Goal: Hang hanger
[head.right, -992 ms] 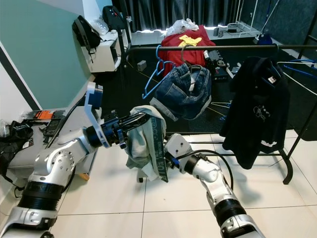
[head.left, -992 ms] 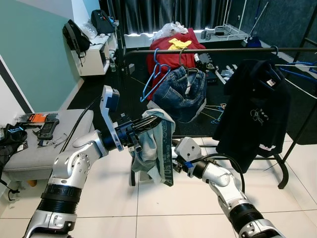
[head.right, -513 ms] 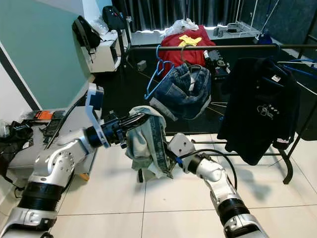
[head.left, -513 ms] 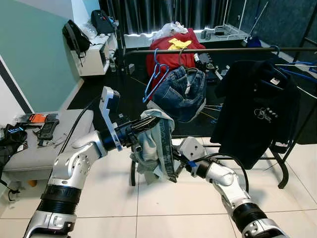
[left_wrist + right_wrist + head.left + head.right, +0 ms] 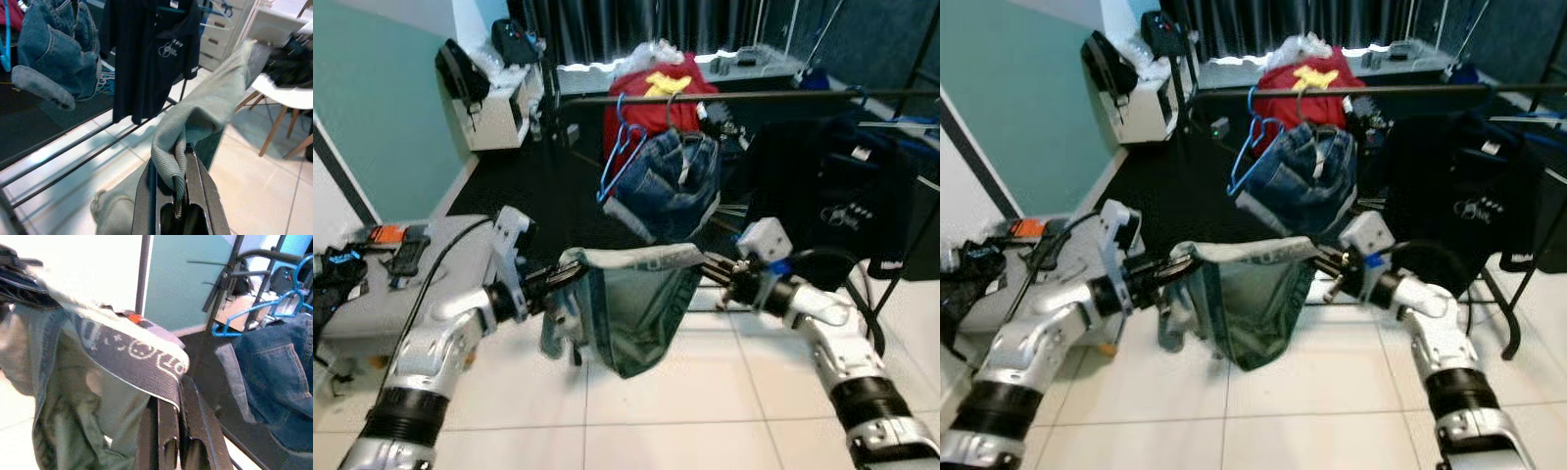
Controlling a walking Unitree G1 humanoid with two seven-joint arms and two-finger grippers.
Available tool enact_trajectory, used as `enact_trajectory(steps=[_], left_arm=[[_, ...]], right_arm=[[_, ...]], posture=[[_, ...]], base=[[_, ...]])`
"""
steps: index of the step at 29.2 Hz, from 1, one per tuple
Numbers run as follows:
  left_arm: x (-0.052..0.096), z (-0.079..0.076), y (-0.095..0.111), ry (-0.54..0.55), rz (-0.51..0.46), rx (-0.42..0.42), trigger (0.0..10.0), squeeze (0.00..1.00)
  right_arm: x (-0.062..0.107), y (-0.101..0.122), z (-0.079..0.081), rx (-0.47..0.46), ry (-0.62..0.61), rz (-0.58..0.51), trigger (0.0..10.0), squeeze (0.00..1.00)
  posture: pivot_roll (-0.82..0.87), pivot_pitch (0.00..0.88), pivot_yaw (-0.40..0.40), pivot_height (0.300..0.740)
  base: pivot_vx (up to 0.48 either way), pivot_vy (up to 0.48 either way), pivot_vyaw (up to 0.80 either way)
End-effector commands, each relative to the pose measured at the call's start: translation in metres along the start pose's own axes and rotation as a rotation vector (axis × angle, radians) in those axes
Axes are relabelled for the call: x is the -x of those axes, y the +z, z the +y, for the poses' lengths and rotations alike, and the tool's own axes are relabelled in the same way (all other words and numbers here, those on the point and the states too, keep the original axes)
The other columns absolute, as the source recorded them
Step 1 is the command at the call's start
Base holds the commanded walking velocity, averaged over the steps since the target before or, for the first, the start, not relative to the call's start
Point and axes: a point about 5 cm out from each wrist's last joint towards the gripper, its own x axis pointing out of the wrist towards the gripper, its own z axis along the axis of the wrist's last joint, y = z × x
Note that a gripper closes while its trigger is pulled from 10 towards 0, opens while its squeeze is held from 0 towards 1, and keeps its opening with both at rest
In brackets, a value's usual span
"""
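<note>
Pale tiled floor (image 5: pixel 636 421) in front; dark carpet (image 5: pixel 524 186) beyond; teal wall (image 5: pixel 382 117) on the left; dark curtains (image 5: pixel 636 29) at the back, bright light beneath them; grey bench (image 5: pixel 372 308) by the wall; white cabinet (image 5: pixel 504 113) further back.

Rail crowded, floor open
Denim jeans (image 5: pixel 671 186) and black shirt (image 5: pixel 832 206) are crowding the rail (image 5: pixel 744 97); stretched green garment (image 5: pixel 631 304) is spanning the open tiled floor (image 5: pixel 705 411).
</note>
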Motion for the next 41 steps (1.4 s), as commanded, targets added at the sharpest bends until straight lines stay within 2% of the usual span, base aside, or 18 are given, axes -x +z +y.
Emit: enact_trajectory(steps=[1, 6, 7, 8, 13, 15, 21, 23, 24, 25, 27, 28, 30, 41], left_arm=[[0.007, 0.002, -0.008, 0.029, 0.049, -0.029, 10.0, 0.00], [0.001, -0.009, -0.017, 0.038, 0.038, -0.012, 10.0, 0.00], [0.001, -0.009, -0.017, 0.038, 0.038, -0.012, 10.0, 0.00], [-0.003, -0.013, -0.018, 0.039, 0.007, 0.001, 10.0, 0.00], [-0.005, -0.014, -0.018, 0.043, -0.007, 0.002, 10.0, 0.00], [-0.007, -0.015, -0.015, 0.042, -0.027, -0.008, 10.0, 0.00], [-0.005, -0.017, -0.014, 0.022, -0.027, -0.011, 10.0, 0.00], [-0.003, -0.019, -0.015, 0.000, -0.016, -0.010, 10.0, 0.00], [-0.003, -0.019, -0.015, 0.000, -0.016, -0.010, 10.0, 0.00], [-0.001, -0.020, -0.014, -0.010, -0.010, -0.012, 10.0, 0.00], [-0.001, -0.020, -0.014, -0.010, -0.010, -0.012, 10.0, 0.00], [0.000, -0.022, -0.014, -0.023, -0.005, -0.014, 10.0, 0.00], [0.002, -0.024, -0.014, -0.053, 0.006, -0.016, 10.0, 0.00], [-0.001, -0.024, -0.013, -0.059, 0.013, -0.023, 10.0, 0.00]], right_arm=[[0.003, 0.011, 0.001, -0.057, 0.067, -0.036, 0.0, 0.00], [-0.002, 0.030, 0.007, -0.094, 0.153, -0.088, 0.0, 0.00], [-0.002, 0.030, 0.007, -0.094, 0.153, -0.088, 0.0, 0.00], [-0.010, 0.026, 0.013, -0.079, 0.166, -0.058, 0.0, 0.00], [-0.014, 0.023, 0.014, -0.070, 0.151, -0.046, 0.0, 0.00], [-0.015, 0.017, 0.009, -0.030, 0.080, 0.008, 0.0, 0.00], [-0.010, 0.011, 0.002, -0.003, 0.012, 0.067, 0.0, 0.00], [-0.001, -0.001, -0.005, 0.021, -0.069, 0.159, 0.0, 0.00], [-0.001, -0.001, -0.005, 0.021, -0.069, 0.159, 0.0, 0.00], [0.005, -0.012, -0.009, 0.028, -0.139, 0.232, 0.0, 0.00], [0.005, -0.012, -0.009, 0.028, -0.139, 0.232, 0.0, 0.00], [0.010, -0.022, -0.012, 0.028, -0.200, 0.288, 0.0, 0.00], [0.014, -0.029, -0.012, 0.012, -0.231, 0.313, 0.0, 0.00], [0.011, -0.033, -0.009, -0.011, -0.256, 0.305, 0.0, 0.00]], posture=[[-0.09, 0.000, 0.049, 0.740], [-0.09, 0.007, 0.047, 0.740], [-0.09, 0.007, 0.047, 0.740], [-0.08, 0.011, 0.044, 0.740], [-0.08, 0.015, 0.042, 0.740], [-0.07, 0.019, 0.043, 0.740], [-0.07, 0.020, 0.044, 0.740], [-0.07, 0.020, 0.045, 0.740], [-0.07, 0.020, 0.045, 0.740], [-0.07, 0.022, 0.046, 0.740], [-0.07, 0.022, 0.046, 0.740], [-0.07, 0.023, 0.047, 0.740], [-0.06, 0.026, 0.052, 0.740], [-0.06, 0.018, 0.055, 0.740]], base=[[0.000, 0.000, 0.00], [0.000, 0.000, 0.00], [0.000, 0.000, 0.00], [0.000, 0.000, 0.00], [0.000, 0.000, 0.00], [0.000, 0.000, 0.00], [0.000, 0.000, 0.00], [0.000, 0.000, 0.00], [0.000, 0.000, 0.00], [0.000, 0.000, 0.00], [0.000, 0.000, 0.00], [0.000, 0.000, 0.00], [0.000, 0.000, 0.00], [0.000, 0.000, 0.00]])
